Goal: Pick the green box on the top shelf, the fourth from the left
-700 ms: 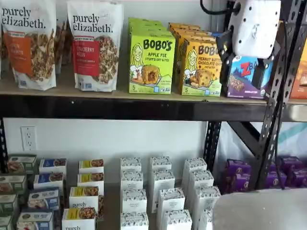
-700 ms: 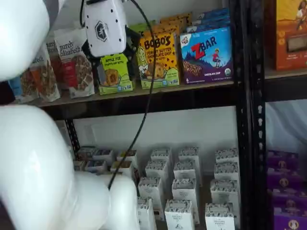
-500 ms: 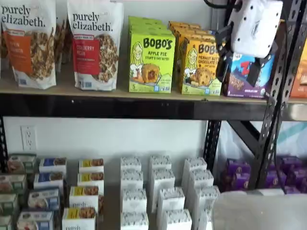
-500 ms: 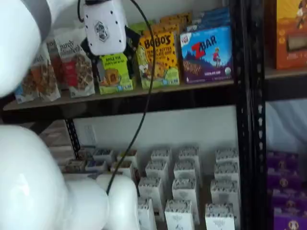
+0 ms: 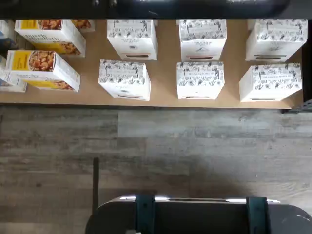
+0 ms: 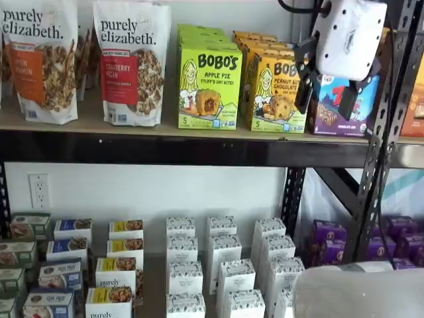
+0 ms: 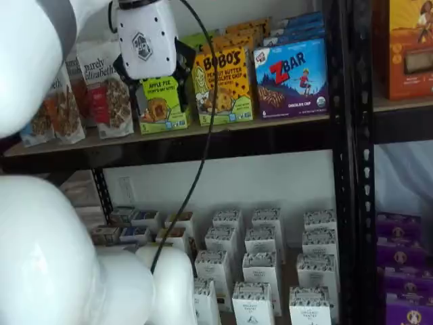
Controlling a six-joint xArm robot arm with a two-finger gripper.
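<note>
The green box [image 6: 209, 85] stood on the top shelf [image 6: 199, 149], close beside the yellow-orange Bobo's box [image 6: 278, 93]. The gripper [image 6: 329, 89] hung in front of the shelf with its jaws released, holding nothing. So tight a neighbour left little room, and a finger might have clipped or shoved the yellow-orange box.

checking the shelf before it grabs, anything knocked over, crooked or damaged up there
Nothing stands out. The lime-green cardboard Bobo's apple pie box stands upright on the tan wood-look top shelf, squarely beside the yellow-orange Bobo's box. No spills or dents show.
</note>
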